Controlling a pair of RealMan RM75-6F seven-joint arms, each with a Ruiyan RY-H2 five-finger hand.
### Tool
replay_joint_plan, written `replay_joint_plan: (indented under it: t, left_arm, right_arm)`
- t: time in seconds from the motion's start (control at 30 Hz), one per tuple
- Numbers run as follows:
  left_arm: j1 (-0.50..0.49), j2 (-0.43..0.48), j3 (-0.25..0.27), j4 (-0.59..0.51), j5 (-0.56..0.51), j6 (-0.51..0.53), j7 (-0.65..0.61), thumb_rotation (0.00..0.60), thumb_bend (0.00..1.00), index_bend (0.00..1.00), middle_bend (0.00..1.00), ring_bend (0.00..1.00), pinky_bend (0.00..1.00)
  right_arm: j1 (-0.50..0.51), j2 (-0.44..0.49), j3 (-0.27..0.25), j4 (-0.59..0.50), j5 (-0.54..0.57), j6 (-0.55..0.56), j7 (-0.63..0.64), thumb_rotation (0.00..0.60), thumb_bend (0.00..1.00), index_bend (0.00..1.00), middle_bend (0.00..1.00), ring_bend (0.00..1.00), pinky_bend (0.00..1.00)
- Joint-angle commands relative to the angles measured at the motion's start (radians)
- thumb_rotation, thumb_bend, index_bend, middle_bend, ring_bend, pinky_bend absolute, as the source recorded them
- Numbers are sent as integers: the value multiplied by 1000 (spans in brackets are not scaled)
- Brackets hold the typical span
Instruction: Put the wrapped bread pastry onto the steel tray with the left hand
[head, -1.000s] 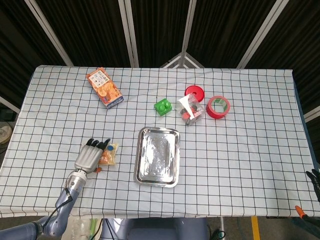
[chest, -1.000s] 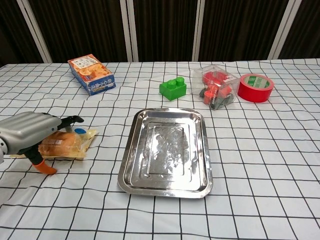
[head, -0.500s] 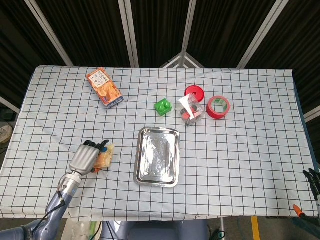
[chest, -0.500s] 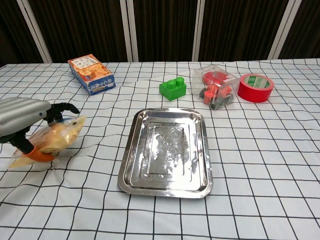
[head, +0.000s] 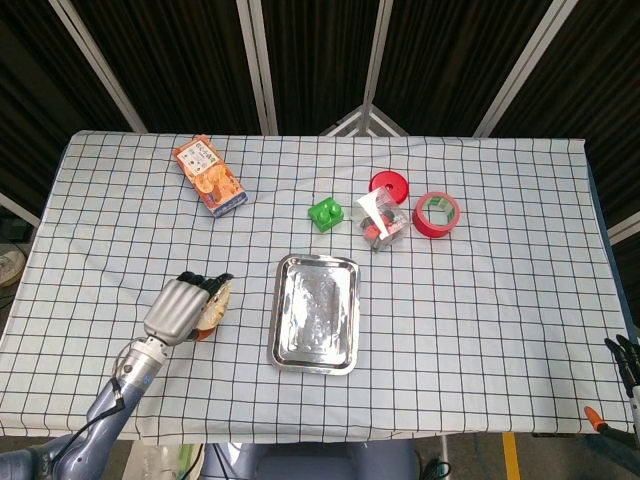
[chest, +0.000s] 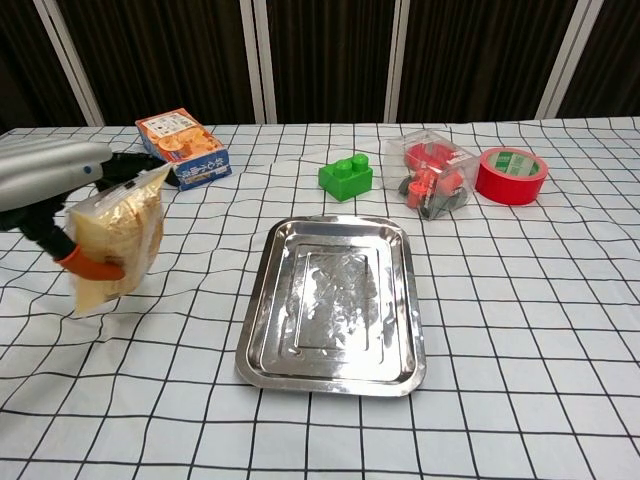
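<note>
On the checked table (chest: 520, 330) the tray (chest: 334, 368) sits bare at centre, and left of it, well apart, your left hand (chest: 50, 180) grips the pastry (chest: 115, 235) hanging clear above the cloth, while your right hand (head: 627, 358) shows only fingertips, state unclear.

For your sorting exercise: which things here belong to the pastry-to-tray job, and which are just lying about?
Job: left hand, holding the pastry off the table; tray.
Lying about: snack box, green block, clear box of red parts, red tape, red lid.
</note>
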Motion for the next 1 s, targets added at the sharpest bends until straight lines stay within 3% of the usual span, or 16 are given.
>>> replay_joint_plan:
  t: [0.03,0.3,0.53,0.6,0.73,0.83,1.0]
  left_arm:
    - [-88,-75,-57,31,-91,-42,86,600,291,173,404,346,300]
    - [-285,-271,-137,179,-244,-90,230,600,291,183,407,347,321]
    - [-421,-366,-189,248,-344,-99,314,600,287,172,403,349,324]
    - [-457,-393,-195,269,-372,-97,336,600,262,140,365,328,313]
    - [-497,-412,-173,279,-459,-100,384,600,159,12,150,131,220]
    - [-517,-396,-154,247,-551,-109,420,600,122,0,27,21,175]
    - [-528,-343,-134,165,-602,-67,434,600,100,0,0,0,143]
  right_arm:
    - [5,2,5,3,11,-9,8,600,297,0,0,0,0]
    - [18,10,21,18,52,-41,47,600,297,0,0,0,0]
    - [23,18,34,35,87,-59,85,600,298,0,0,0,0]
    - [24,21,37,41,95,-65,98,600,297,0,0,0,0]
    - [22,22,42,47,106,-66,109,600,297,0,0,0,0]
    - [20,21,40,46,100,-61,106,600,297,0,0,0,0]
    - [13,20,37,39,95,-51,94,600,297,0,0,0,0]
